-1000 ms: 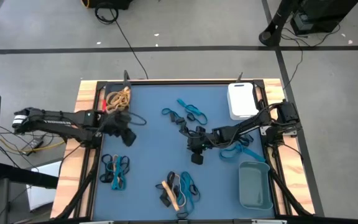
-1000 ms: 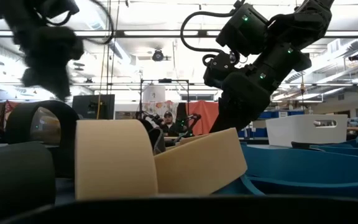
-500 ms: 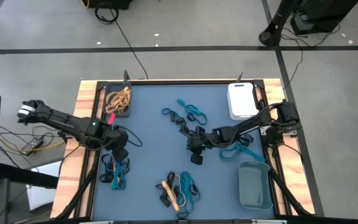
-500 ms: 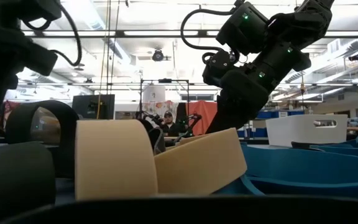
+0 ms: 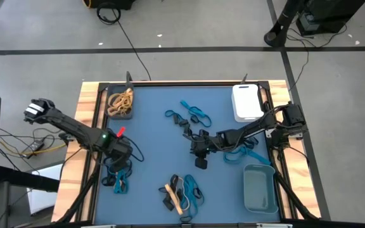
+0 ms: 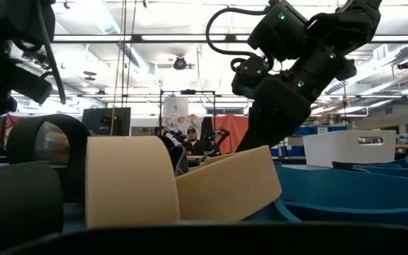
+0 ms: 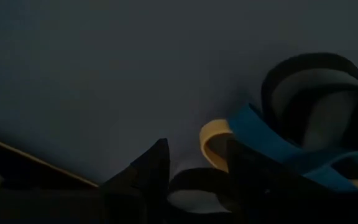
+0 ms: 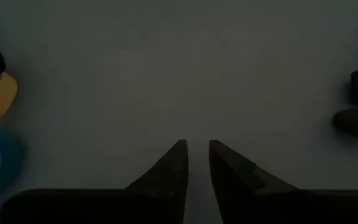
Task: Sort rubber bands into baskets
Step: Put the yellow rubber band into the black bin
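High view, from the left side across: the left gripper [image 5: 120,154] is low over a small cluster of blue and black rubber bands [image 5: 118,173] at the left part of the blue bench [image 5: 157,145]. Its wrist view shows the fingers [image 7: 148,171] parted, nothing between them, with a black loop, a tan loop [image 7: 213,140] and a blue one just ahead. Behind it, in the far left corner, the dark basket [image 5: 120,102] already holds tan bands. More blue and black bands [image 5: 189,116] lie at the middle far side, and a mixed pile with a tan band [image 5: 181,194] sits near the front edge. The right gripper [image 5: 199,151] hovers at mid-bench, its fingers nearly together over bare mat and holding nothing. Further right stand the white basket [image 5: 246,101] and, nearer the front, the grey-teal basket [image 5: 259,189], which looks empty.

The step in hand appears to be picking one band from the left cluster. To do it well, I would bracket a single loop's edge, the tan one if it is bound for the dark basket, and lift slowly so that tangled neighbours drop off.
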